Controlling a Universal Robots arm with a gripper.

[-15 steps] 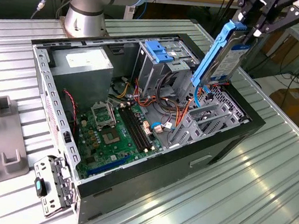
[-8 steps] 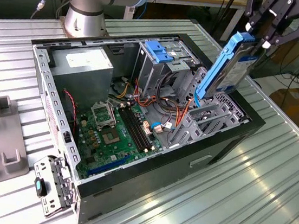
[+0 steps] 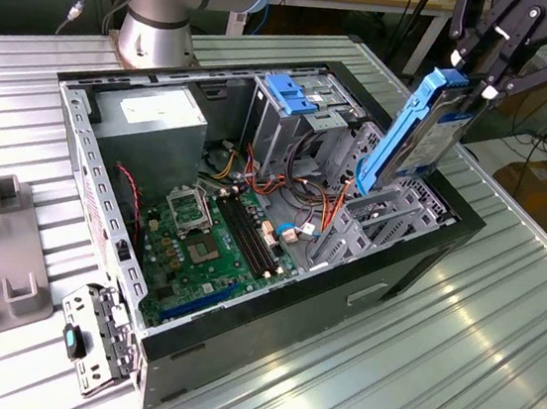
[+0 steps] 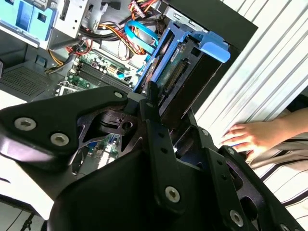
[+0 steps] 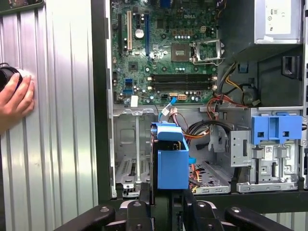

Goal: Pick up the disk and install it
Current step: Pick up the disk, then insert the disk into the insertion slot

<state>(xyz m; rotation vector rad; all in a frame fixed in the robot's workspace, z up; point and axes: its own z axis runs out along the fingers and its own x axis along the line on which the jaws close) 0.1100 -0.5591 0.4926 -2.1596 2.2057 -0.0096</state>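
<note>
Standing open on the ribbed metal bench (image 3: pixel 453 366), a black computer case (image 3: pixel 267 336) holds a green motherboard (image 3: pixel 203 246) and a grey power-supply box (image 3: pixel 154 120). It also holds a metal cage topped by a blue latch (image 3: pixel 292 94) and a tangle of red, orange and yellow cables (image 3: pixel 324 216). A grey drive bay (image 3: pixel 387 214) sits at the case's end toward the exterior view's right. The power-supply box carries a white label whose print is too small to make out.

The jaws are pinching the disk (image 3: pixel 425 128) by its upper end. It hangs tilted over the case, its lower end down at the drive bay; whether they touch I cannot tell. The disk is a flat silver-grey slab with a blue plastic frame along its edges. In the second wrist view its underside shows a strip of green circuit board. A person's hand (image 5: pixel 14 98) rests on the bench beside the case.
</note>
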